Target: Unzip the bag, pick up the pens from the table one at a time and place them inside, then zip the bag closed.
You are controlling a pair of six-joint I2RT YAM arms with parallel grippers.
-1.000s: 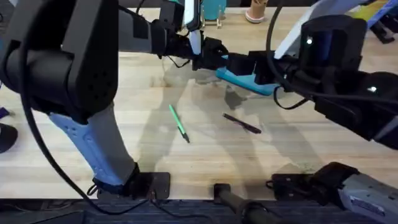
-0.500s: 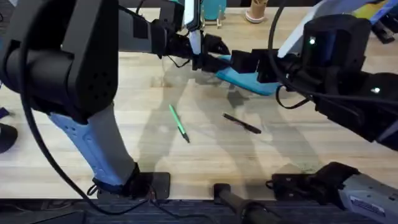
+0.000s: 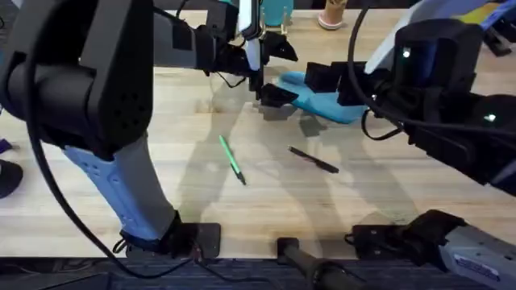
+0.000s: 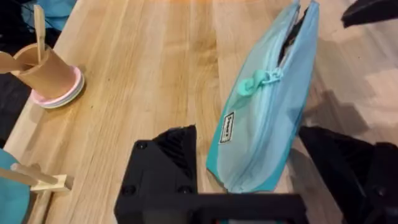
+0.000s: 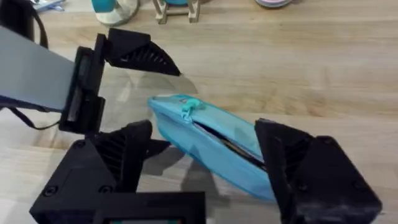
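Your left gripper (image 3: 272,71) has just opened and let go of the teal fabric pouch (image 3: 326,100), upper centre on the wooden table (image 3: 161,193). The right gripper (image 5: 205,162) straddles it, open. It's partly unzipped; finish unzipping.

teal-blue bag (image 3: 322,101) toward far edge of table (image 3: 174,182), right of its middle, lying lengthwise. zipper part open: slit gapes along one stretch, teal pull tab (image 4: 258,81) short of the closed end. green pen (image 3: 232,159) flat on bare wood nearer the front edge, slanted. black pen (image 3: 314,159) just right of it, also slanted, apart from bag.
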